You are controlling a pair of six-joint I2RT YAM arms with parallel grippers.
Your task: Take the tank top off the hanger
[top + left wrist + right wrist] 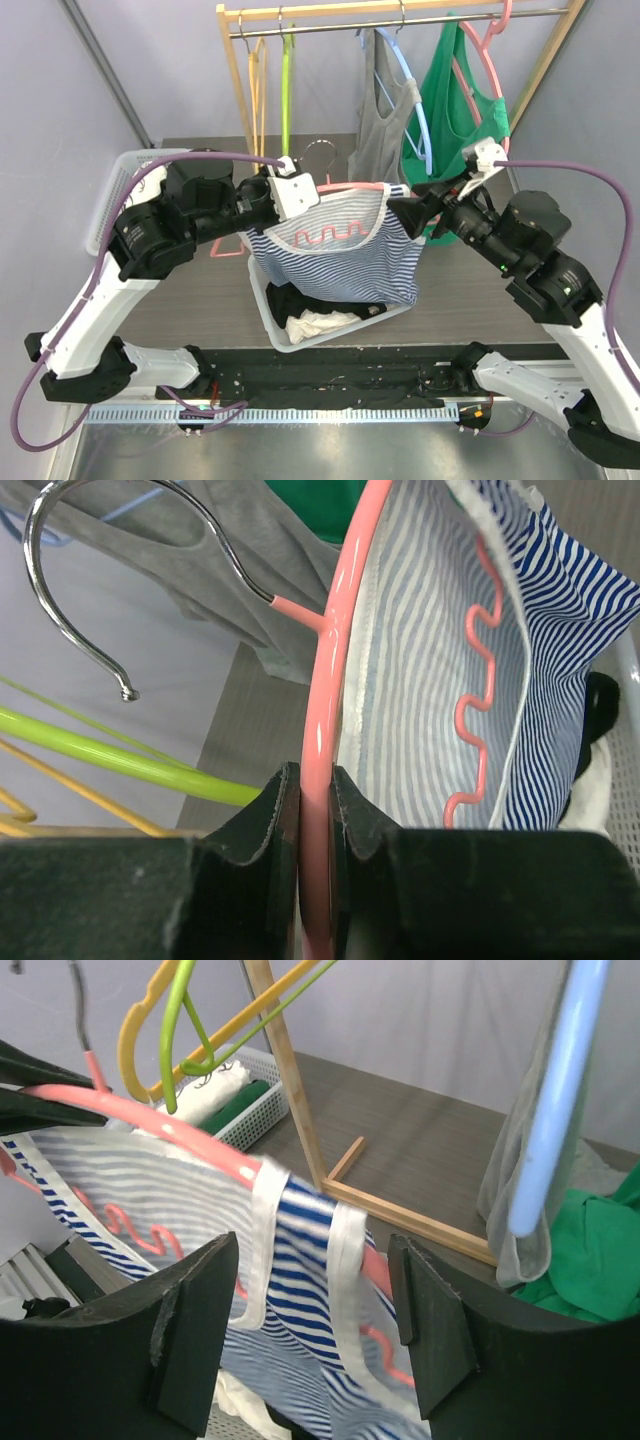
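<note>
A blue and white striped tank top [340, 260] hangs on a pink hanger [345, 188] above a white basket. My left gripper [268, 192] is shut on the hanger beside its hook; the left wrist view shows the pink bar [318, 810] pinched between the jaws. My right gripper [412, 208] is open, its jaws standing either side of the tank top's right strap [305, 1240], where it lies over the pink hanger [215, 1150]. The strap is between the fingers but not pinched.
A white basket [262, 300] with dark and white clothes sits under the tank top. A wooden rack [400, 12] behind holds grey [385, 120] and green [455, 110] tops and empty yellow and green hangers [270, 80]. Another white basket [115, 195] stands left.
</note>
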